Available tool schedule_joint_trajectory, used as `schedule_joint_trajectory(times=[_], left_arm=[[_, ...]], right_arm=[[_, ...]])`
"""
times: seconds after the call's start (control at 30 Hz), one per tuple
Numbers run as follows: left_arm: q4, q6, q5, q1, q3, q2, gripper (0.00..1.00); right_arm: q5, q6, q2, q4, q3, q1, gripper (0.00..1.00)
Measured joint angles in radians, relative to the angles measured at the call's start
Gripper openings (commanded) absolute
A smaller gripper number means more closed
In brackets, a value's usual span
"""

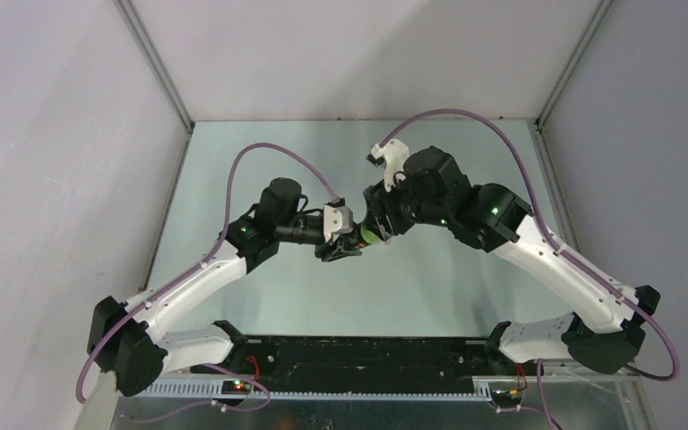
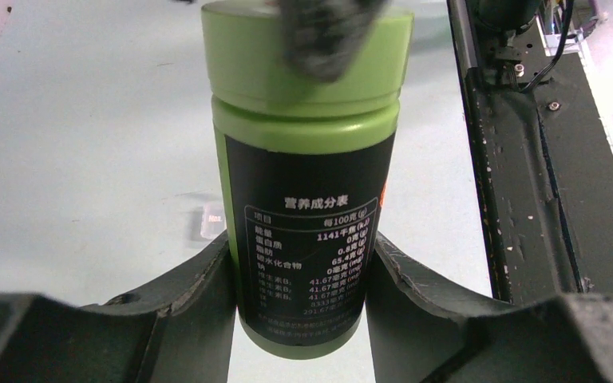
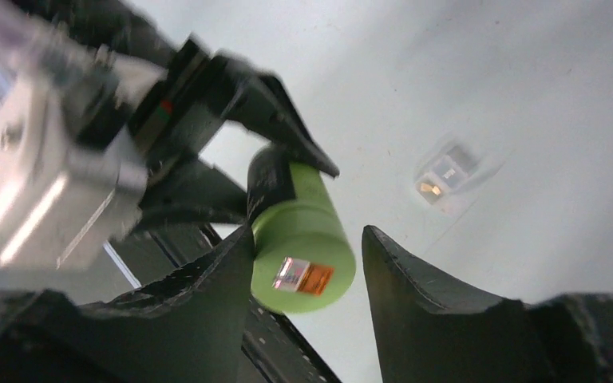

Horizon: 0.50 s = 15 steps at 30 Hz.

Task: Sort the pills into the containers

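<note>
My left gripper [image 2: 302, 239] is shut on the lower body of the green bottle [image 2: 303, 144], which has a black label, and holds it above the table. The bottle's lid is on. My right gripper [image 3: 307, 231] is open around the lid [image 3: 303, 275]: one finger touches it and the other stands apart. In the top view both grippers meet at the bottle [image 1: 367, 237] in mid-table. The clear two-compartment container [image 3: 445, 175] lies on the table beyond, with a small orange speck [image 3: 429, 188] in one compartment. It also shows in the left wrist view [image 2: 210, 221], partly hidden by the bottle. No other pills show.
The black base rail [image 1: 367, 354] runs along the near edge and also shows in the left wrist view [image 2: 527, 183]. White walls [image 1: 72, 134] close the table at left, back and right.
</note>
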Motion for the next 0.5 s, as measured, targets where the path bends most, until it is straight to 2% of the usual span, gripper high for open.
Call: schedule_joint_trajectory(times=[0.17,0.23,0.33,0.4,0.5], left_arm=[[0.001,0.001,0.01,-0.002,0.0,-0.007,0.0],[0.006,0.001,0.01,-0.002,0.0,-0.011,0.0],[0.018,0.0,0.008,-0.002,0.0,-0.018,0.0],[0.026,0.0,0.007,-0.002,0.0,-0.022,0.0],[0.034,0.0,0.004,-0.002,0.0,-0.025,0.0]], right_arm=[[0.122,0.222,0.055,0.034,0.039,0.0,0.59],[0.175,0.315,0.082,0.023,0.058,0.0,0.67],[0.228,0.411,0.11,0.005,0.085,-0.003,0.87],[0.234,0.441,0.111,0.0,0.093,-0.008,0.93],[0.2,0.454,0.092,0.003,0.095,-0.033,0.96]])
